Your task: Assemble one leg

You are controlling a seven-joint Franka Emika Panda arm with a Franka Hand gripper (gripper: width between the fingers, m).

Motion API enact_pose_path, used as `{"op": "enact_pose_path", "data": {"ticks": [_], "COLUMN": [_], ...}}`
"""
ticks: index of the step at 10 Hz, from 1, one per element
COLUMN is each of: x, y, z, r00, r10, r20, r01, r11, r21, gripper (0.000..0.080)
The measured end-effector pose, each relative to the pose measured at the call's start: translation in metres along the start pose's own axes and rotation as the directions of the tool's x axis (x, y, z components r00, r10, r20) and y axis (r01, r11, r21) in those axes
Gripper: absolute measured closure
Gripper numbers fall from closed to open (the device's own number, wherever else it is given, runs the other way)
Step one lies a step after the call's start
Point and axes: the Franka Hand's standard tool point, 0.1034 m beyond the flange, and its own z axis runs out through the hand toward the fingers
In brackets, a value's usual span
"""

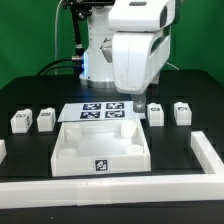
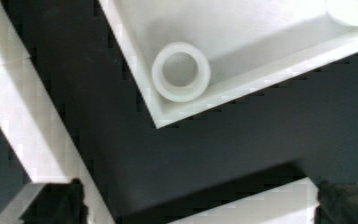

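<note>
Four small white legs with marker tags stand on the black table: two at the exterior view's left [image 1: 20, 121] [image 1: 45, 120] and two at its right [image 1: 155, 114] [image 1: 181, 111]. My gripper [image 1: 135, 104] hangs over the right end of the marker board [image 1: 103, 112], just left of the nearer right leg and apart from it. In the wrist view the gripper [image 2: 194, 207] is open, with its dark fingertips [image 2: 44, 205] far apart and nothing between them. No leg shows in the wrist view.
The large white square tray [image 1: 70, 150] lies in front of the marker board; one corner with a round socket [image 2: 181, 72] shows in the wrist view. Low white walls run along the front [image 1: 110, 190] and the right [image 1: 206, 150] of the table.
</note>
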Motion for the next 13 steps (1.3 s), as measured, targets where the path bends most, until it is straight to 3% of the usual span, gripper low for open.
{"op": "enact_pose_path", "data": {"ticks": [4, 5, 6, 7, 8, 11, 13], "x": [0.000, -0.001, -0.019, -0.045, -0.059, -0.080, -0.083], "y": [0.000, 0.001, -0.004, -0.017, -0.022, -0.026, -0.030], "z": [0.000, 0.001, 0.012, 0.028, 0.039, 0.051, 0.057], "r00": [1.000, 0.988, 0.945, 0.901, 0.844, 0.695, 0.727], "r10": [0.000, -0.155, -0.327, -0.434, -0.537, -0.719, -0.686], "r20": [0.000, 0.001, -0.008, -0.004, -0.001, 0.004, 0.000], "r01": [0.000, 0.155, 0.327, 0.434, 0.537, 0.719, 0.686], "r11": [1.000, 0.988, 0.945, 0.901, 0.844, 0.695, 0.727], "r21": [0.000, -0.004, -0.033, -0.023, -0.015, -0.008, -0.001], "gripper": [0.0150, 0.0150, 0.0150, 0.0150, 0.0150, 0.0150, 0.0150]}}
